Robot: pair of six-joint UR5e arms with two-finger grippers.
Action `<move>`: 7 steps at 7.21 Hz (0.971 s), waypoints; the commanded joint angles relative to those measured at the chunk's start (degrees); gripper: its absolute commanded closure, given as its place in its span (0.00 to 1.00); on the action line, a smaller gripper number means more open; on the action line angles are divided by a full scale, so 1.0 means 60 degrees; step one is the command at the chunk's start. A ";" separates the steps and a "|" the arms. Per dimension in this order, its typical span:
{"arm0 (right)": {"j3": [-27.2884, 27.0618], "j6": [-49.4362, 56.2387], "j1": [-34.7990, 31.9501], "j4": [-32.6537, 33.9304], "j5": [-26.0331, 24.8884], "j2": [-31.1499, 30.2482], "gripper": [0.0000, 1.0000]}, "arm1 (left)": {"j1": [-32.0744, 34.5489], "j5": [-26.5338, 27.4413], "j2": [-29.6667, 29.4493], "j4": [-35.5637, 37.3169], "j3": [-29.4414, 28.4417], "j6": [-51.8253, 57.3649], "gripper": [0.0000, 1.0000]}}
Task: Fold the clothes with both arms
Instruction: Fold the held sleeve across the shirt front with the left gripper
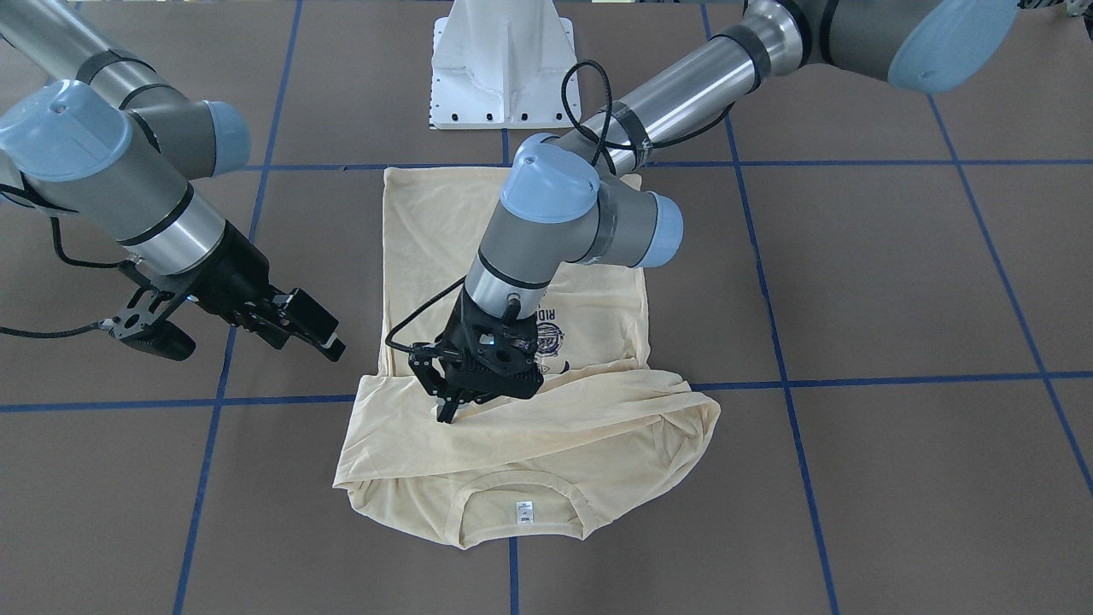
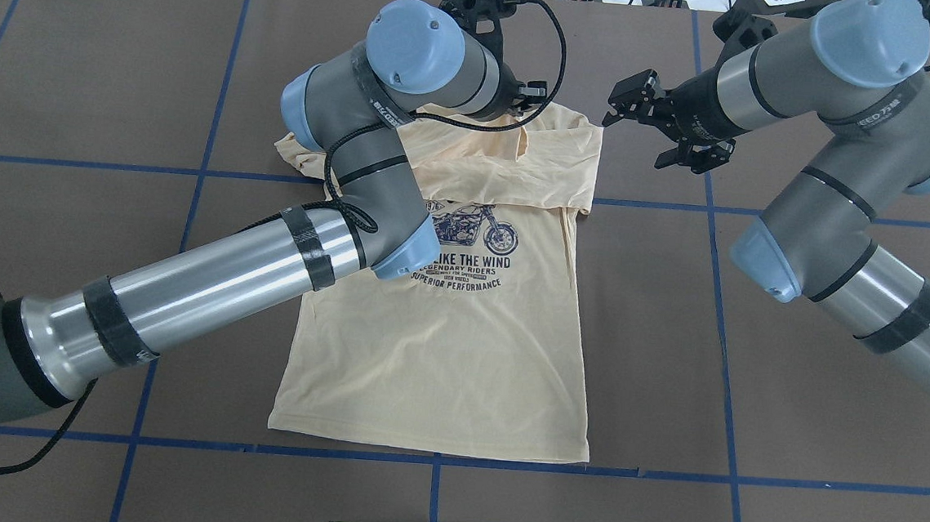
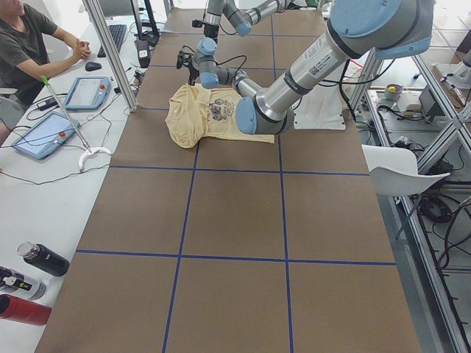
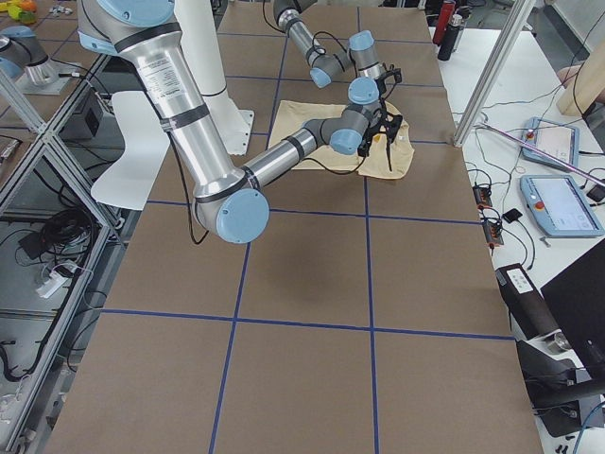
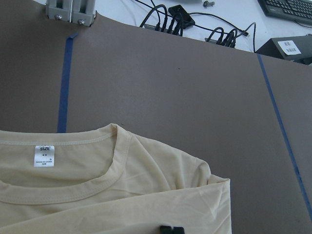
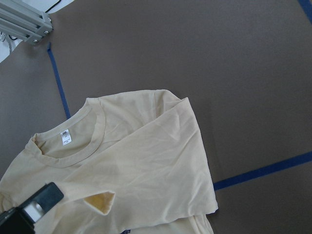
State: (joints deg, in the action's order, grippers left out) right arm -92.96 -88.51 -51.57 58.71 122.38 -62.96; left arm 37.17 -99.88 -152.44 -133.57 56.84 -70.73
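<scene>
The pale cream-yellow T-shirt (image 1: pixel 555 444) lies flat on the brown table, print side up (image 2: pixel 458 359), with its collar at the far end from the robot. Its white neck label (image 1: pixel 523 511) shows. One sleeve is folded across the chest, and my left gripper is drawing the other across. My left gripper (image 1: pixel 448 414) points down at a slant onto the folded sleeve with its fingers closed together, and the fabric wrinkles run toward its tip. Both fingertips show at the bottom edge of the left wrist view. My right gripper (image 2: pixel 638 126) is open and empty, above the bare table just beside the shirt's shoulder.
The white pedestal base (image 1: pixel 499 68) stands behind the shirt's hem. Blue tape lines (image 1: pixel 512 564) grid the table. A seated operator (image 3: pixel 29 44), tablets and bottles (image 3: pixel 37 261) are on the side bench past the table's far edge.
</scene>
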 commanded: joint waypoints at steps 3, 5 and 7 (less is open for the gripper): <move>-0.0005 0.0000 -0.0164 0.0000 0.0038 -0.0112 0.02 | -0.0307 0.0065 -0.0768 -0.0062 -0.0696 0.0041 1.00; -0.0005 0.0000 -0.0165 0.0000 0.0024 -0.0112 0.01 | -0.0351 0.0065 -0.0843 -0.0164 -0.0758 0.0041 1.00; 0.0010 0.0000 -0.0165 0.0015 -0.0035 -0.0112 0.01 | -0.0351 0.0385 -0.0844 -0.0615 -0.1078 0.0027 1.00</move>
State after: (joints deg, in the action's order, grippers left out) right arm -92.98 -88.54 -52.55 58.78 122.36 -63.63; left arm 35.09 -98.96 -157.44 -135.43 51.57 -70.51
